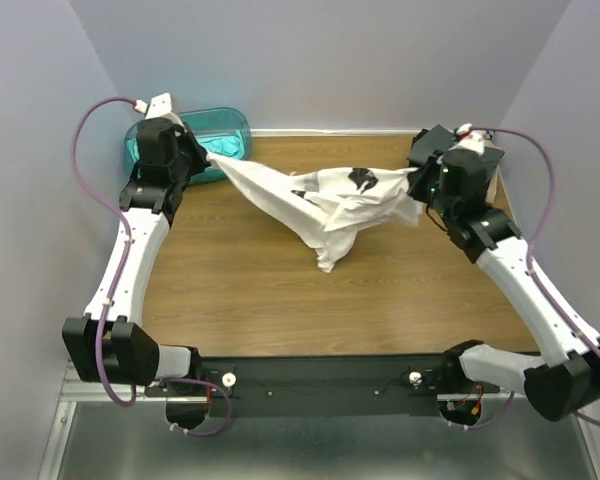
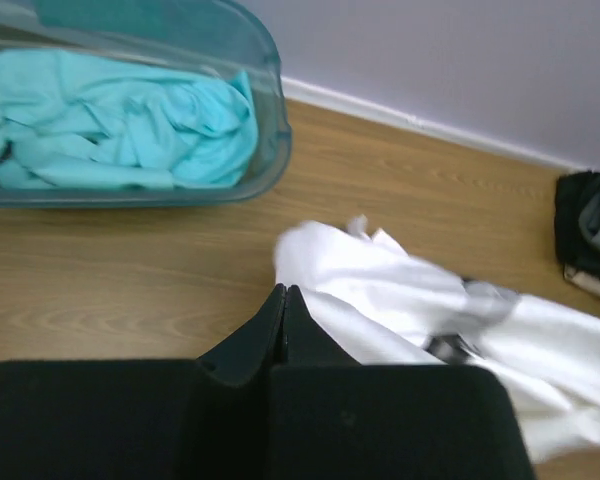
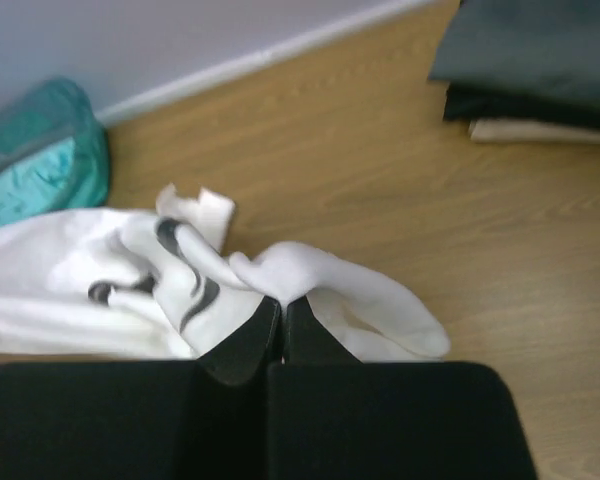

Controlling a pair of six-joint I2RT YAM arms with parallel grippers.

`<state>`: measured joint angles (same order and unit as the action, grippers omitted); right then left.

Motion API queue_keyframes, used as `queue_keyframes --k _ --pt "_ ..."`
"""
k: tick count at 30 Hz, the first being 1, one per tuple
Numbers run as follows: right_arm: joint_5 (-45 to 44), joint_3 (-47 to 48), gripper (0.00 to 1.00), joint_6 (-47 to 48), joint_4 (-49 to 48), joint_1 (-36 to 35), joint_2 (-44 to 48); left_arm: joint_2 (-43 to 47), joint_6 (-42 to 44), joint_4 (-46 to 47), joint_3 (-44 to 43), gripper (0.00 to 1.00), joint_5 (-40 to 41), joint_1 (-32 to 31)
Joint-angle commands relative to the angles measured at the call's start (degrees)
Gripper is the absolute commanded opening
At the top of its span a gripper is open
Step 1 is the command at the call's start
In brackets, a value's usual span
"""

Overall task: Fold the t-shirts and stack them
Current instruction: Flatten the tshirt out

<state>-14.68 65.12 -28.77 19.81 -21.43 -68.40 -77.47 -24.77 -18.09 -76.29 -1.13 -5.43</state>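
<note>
The white t-shirt (image 1: 320, 205) with black print marks hangs stretched between my two grippers, its middle sagging onto the wooden table. My left gripper (image 1: 212, 158) is shut on one corner of it, beside the tub; in the left wrist view the shut tips (image 2: 284, 292) touch the white cloth (image 2: 400, 290). My right gripper (image 1: 418, 183) is shut on the other end; in the right wrist view its tips (image 3: 284, 302) pinch a fold of the shirt (image 3: 320, 275). A crumpled teal t-shirt (image 2: 130, 130) lies in the tub. Dark folded shirts (image 3: 530, 60) sit stacked at the far right.
The translucent teal tub (image 1: 230, 122) stands in the far left corner against the wall. The dark stack (image 1: 485, 160) is at the far right corner, just behind my right gripper. Grey walls close in the table on three sides.
</note>
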Motion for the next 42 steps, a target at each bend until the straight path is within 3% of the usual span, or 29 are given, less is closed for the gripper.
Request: queue_keyframes --k 1,9,14,19,25,35,39,42 --pt "-9.7 5.3 0.01 4.5 4.2 -0.1 4.7 5.2 2.2 -2.7 -0.7 0.0 3.8 3.2" --pt "-13.3 10.6 0.0 6.4 4.8 0.1 5.0 9.4 2.8 -2.9 -0.6 0.0 2.2 8.7" --pt "-15.1 8.1 0.0 6.2 4.6 0.0 -1.0 2.4 1.8 1.5 0.0 0.0 -6.8 8.9" --pt "-13.8 6.9 0.0 5.1 4.4 0.0 -4.8 -3.2 2.5 4.2 -3.9 0.0 -9.5 8.7" --pt "-11.1 3.6 0.0 3.5 4.0 -0.1 3.3 2.1 4.2 5.1 -4.9 0.0 -6.7 8.7" --pt "-4.7 -1.0 0.0 2.0 4.7 -0.1 21.3 23.1 6.4 -0.1 -1.0 0.0 11.8 8.8" --pt "-4.5 -1.1 0.0 1.1 5.1 -0.1 21.6 20.9 7.3 -0.7 -4.5 0.0 11.9 8.8" --pt "-6.6 -2.3 0.0 -2.3 5.1 0.0 18.1 14.7 4.0 0.9 -5.7 0.0 4.5 8.8"
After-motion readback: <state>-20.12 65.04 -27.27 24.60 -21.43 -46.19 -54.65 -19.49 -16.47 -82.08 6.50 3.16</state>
